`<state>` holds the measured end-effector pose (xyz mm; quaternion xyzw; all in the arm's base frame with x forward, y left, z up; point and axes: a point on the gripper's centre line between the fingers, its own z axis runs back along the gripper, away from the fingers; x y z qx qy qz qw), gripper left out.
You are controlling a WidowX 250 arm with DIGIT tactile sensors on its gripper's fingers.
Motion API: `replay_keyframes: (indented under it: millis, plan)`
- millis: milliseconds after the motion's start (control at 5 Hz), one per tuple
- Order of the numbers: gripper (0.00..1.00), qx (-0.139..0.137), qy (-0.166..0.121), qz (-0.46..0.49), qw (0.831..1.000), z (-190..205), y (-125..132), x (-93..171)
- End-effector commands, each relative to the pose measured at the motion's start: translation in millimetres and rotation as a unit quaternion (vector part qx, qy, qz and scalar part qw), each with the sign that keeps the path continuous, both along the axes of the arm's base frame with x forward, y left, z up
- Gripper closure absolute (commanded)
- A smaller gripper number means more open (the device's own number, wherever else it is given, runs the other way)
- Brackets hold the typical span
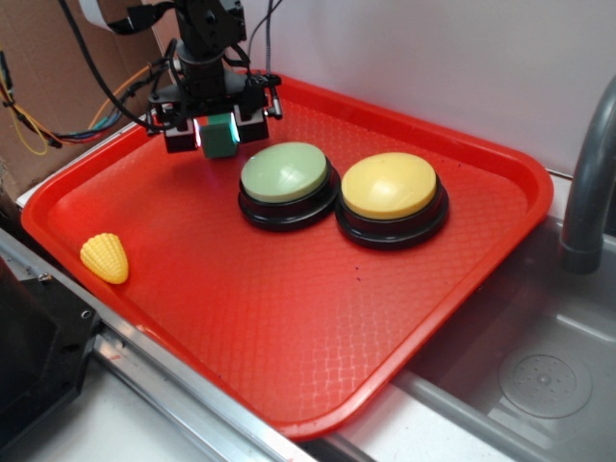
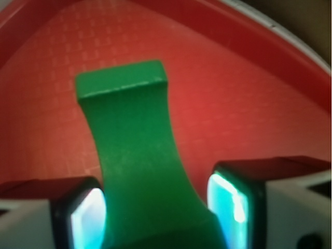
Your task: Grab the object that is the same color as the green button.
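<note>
Closest to the pincer itself is the green block, sitting right between the two fingers; in the wrist view the pads flank its lower body, the left one seeming to touch, the right with perhaps a sliver of red showing, so I cannot tell for sure whether it is pinched tight or only closely bracketed; from the outside view the block hangs in the jaws at the far left corner of the red tray, and whether it is lifted clear of the floor I cannot say. It looks like a small, hard, light piece, moulded plastic or painted wood by my guess; stiff enough that it will not give under pressure, but smooth, so it could slip or twist if held by an edge; its waist narrows in the wrist view, so the flat sides low on the body look the best purchase, squarely between the pads. Just beyond the pincer, to one side, sits the green button, paler than the block; past that the yellow button, touching or nearly touching it; well off from the pincer, toward the camera, lies the yellow corn toy.
</note>
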<state>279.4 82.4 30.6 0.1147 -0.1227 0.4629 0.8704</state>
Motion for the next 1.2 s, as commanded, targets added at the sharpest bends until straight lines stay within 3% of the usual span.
replay_keyframes:
  millis: [0, 200, 600, 800, 1000]
  plan:
    - [1.0, -0.024, 0.042, -0.185, 0.982, 100.2, -27.2, -4.5]
    - [1.0, -0.062, 0.076, -0.293, 0.951, 126.2, -59.7, -25.7]
    - [1.0, -0.085, 0.1, -0.473, 0.871, 153.7, -106.4, -93.5]
    - [1.0, -0.101, 0.104, -0.493, 0.858, 149.9, -110.1, -108.1]
    - [1.0, -0.084, 0.111, -0.506, 0.851, 154.6, -104.5, -105.7]
